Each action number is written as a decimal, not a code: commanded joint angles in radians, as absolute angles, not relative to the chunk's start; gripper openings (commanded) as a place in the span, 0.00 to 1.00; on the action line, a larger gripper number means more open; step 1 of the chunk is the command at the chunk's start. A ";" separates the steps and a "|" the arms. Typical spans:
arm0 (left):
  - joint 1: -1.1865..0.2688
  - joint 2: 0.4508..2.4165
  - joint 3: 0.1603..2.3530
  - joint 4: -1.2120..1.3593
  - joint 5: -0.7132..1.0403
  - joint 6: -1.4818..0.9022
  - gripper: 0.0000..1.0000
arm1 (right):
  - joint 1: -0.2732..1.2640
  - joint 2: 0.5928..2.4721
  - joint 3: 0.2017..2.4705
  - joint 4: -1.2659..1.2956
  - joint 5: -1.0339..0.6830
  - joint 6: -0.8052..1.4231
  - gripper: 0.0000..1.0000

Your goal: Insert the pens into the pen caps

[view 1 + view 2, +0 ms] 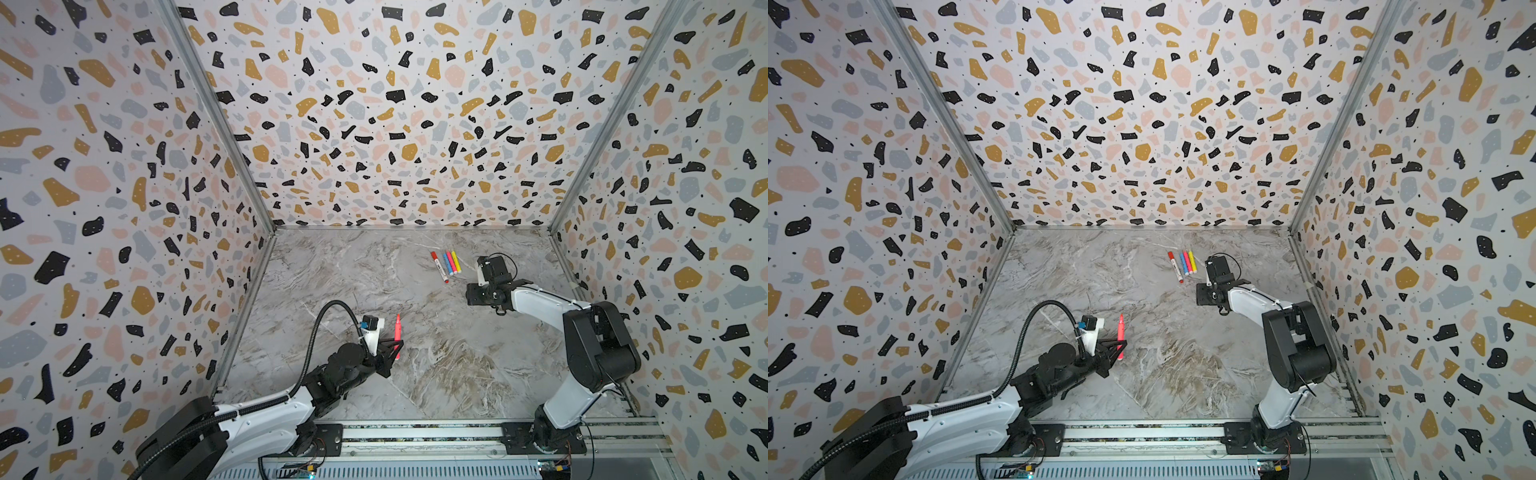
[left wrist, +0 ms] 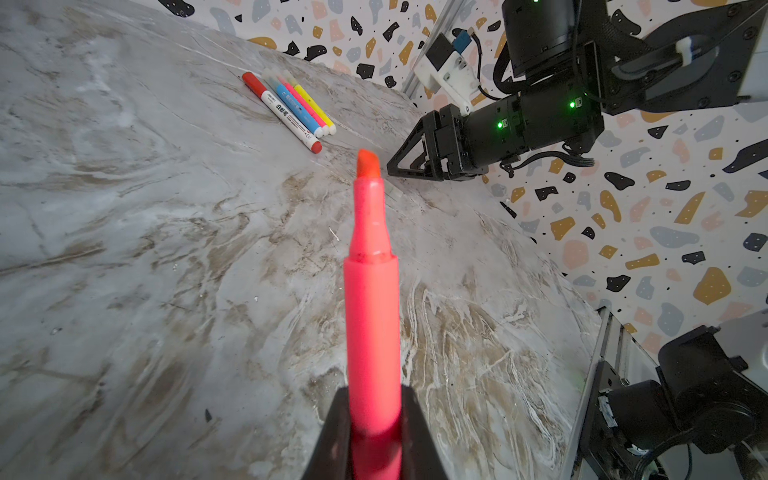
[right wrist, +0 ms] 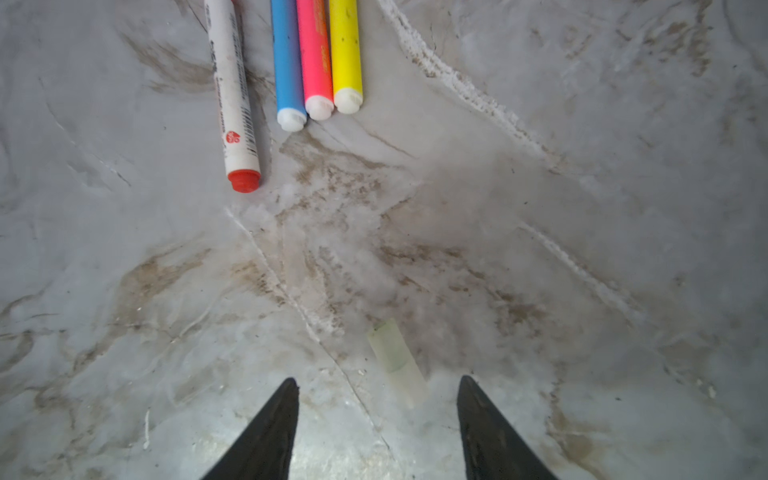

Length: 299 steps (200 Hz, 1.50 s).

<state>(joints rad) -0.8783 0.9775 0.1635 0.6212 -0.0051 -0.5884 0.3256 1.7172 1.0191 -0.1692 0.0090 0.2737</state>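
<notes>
The marbled grey table (image 1: pixel 436 374) sits inside speckled walls (image 1: pixel 374 104). The left claw (image 1: pixel 397 347) clenches a pink pen (image 2: pixel 371 291); the right claw (image 3: pixel 377 379), released, hangs over a pale cap (image 3: pixel 395 357).

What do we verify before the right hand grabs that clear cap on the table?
1. Left hand shut on pink pen: ok.
2. Pen's tip bare, pointing away from that hand: ok.
3. Right hand open: ok.
4. Clear cap ahead of it, within the finger gap: ok.
5. Which end of the cap is open: cannot tell.
6. Row of four pens apart from the cap: ok.
</notes>
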 commanded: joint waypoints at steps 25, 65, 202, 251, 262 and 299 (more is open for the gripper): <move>-0.884 0.976 0.168 0.639 0.003 -0.586 0.00 | 0.322 1.785 1.104 -0.209 -0.062 0.204 0.61; -0.885 0.967 0.169 0.629 0.000 -0.583 0.00 | 0.322 1.845 1.144 -0.218 -0.101 0.174 0.59; -0.884 0.954 0.158 0.636 -0.002 -0.583 0.00 | 0.446 1.641 0.900 -0.099 -0.186 0.250 0.52; -0.885 0.951 0.158 0.634 -0.002 -0.584 0.00 | 0.477 1.517 0.942 -0.178 -0.030 0.319 0.52; -0.885 0.949 0.160 0.631 0.000 -0.584 0.00 | 0.475 1.502 0.952 -0.204 0.020 0.349 0.54; -0.885 0.935 0.154 0.626 0.000 -0.587 0.00 | 0.432 1.513 0.959 -0.266 0.100 0.477 0.59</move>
<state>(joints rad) -0.8803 0.9539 0.1635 0.5957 -0.0051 -0.5880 0.4629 1.5177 0.9401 -0.1780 0.0143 0.3656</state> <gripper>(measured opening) 0.134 0.587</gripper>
